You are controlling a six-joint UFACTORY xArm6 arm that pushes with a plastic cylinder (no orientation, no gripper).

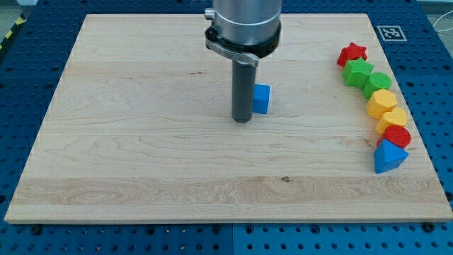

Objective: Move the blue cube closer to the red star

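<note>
We see the wooden board [141,142] spread across most of the view, and over its upper middle our rod comes down so that my tip [243,120] rests just at the left of the blue cube [262,99] — touching it or nearly so, and there are no fingers to open or close. Far off at the view's right edge runs a column of blocks — the red star [352,53] on top, then a green star [358,71], a green block [377,83], two yellow blocks [382,103] [393,118], a red block [398,136] and a blue triangular block [388,156].

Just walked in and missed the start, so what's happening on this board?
My tip sits on the wooden board, right against the blue cube on its view-left side. The red star lies far off toward the view's right, heading a column of green, yellow, red and blue blocks. The cube is not yet near it.
</note>
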